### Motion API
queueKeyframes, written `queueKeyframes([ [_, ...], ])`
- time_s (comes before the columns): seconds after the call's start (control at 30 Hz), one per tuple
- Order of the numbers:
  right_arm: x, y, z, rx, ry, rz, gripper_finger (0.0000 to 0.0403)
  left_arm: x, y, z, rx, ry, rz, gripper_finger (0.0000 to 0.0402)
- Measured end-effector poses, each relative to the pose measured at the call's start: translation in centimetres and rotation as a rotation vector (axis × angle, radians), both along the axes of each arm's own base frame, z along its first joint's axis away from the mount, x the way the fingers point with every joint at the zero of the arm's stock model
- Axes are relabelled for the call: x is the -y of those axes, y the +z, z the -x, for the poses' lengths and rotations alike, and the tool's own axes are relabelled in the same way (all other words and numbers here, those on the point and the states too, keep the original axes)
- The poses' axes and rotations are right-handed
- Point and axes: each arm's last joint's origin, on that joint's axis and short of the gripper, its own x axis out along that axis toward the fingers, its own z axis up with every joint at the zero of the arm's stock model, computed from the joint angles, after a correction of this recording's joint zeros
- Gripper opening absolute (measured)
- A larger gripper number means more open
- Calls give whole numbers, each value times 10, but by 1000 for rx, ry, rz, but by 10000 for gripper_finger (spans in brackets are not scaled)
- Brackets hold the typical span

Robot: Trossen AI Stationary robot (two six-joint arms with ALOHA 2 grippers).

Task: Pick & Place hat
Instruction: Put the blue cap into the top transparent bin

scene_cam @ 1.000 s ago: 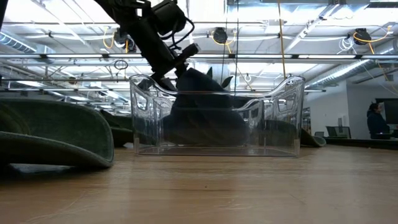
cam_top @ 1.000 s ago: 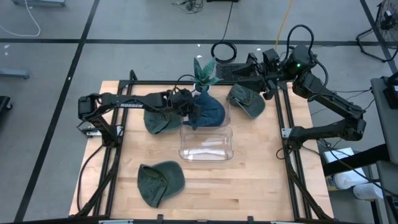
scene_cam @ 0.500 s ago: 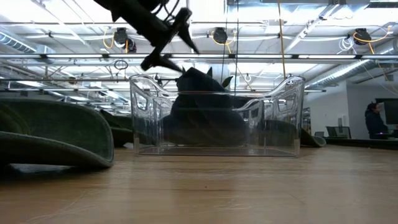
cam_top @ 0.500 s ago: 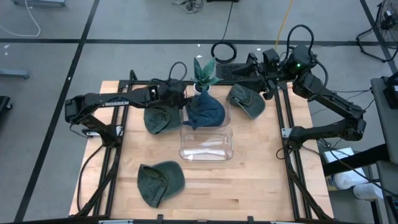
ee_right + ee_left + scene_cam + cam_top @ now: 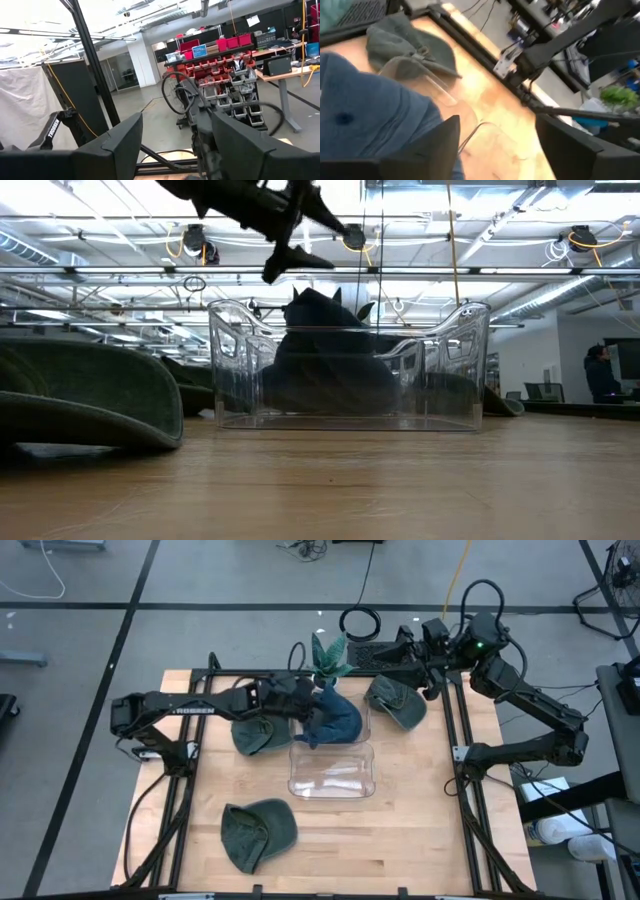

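A clear bin (image 5: pixel 332 769) sits mid-table; a blue hat (image 5: pixel 331 718) sits in a second clear bin just behind it, the near bin empty; the left gripper (image 5: pixel 305 700) hovers just above that hat, fingers apart and holding nothing; the right gripper (image 5: pixel 398 648) waits at the far edge, fingers apart; three green hats (image 5: pixel 257 833) lie outside the bins.

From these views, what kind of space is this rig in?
Likely a robotics lab or workshop: red parts bins on racks, exposed ceiling pipes with strip lighting, and a taped concrete floor around the wooden table.
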Motion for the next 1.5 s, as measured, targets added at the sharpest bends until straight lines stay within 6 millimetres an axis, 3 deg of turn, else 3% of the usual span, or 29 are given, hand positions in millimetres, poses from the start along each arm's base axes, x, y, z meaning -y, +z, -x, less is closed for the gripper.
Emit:
queueKeyframes([
  [0.47,-1,0,-1,-4,8,-6,221,-9,-38,-27,-24,-10,-20,96],
  [0.73,-1,-2,-1,-20,8,-16,218,-13,-64,-17,-287,208,9,10],
  [1.0,0,-6,-3,-51,6,-26,216,-11,-85,-5,-508,265,60,4],
  [1.3,5,-30,-10,-117,6,-82,211,-10,-108,-10,-578,228,148,3],
  [1.5,6,-41,-13,-135,7,-93,211,-13,-107,-10,-577,203,108,4],
])
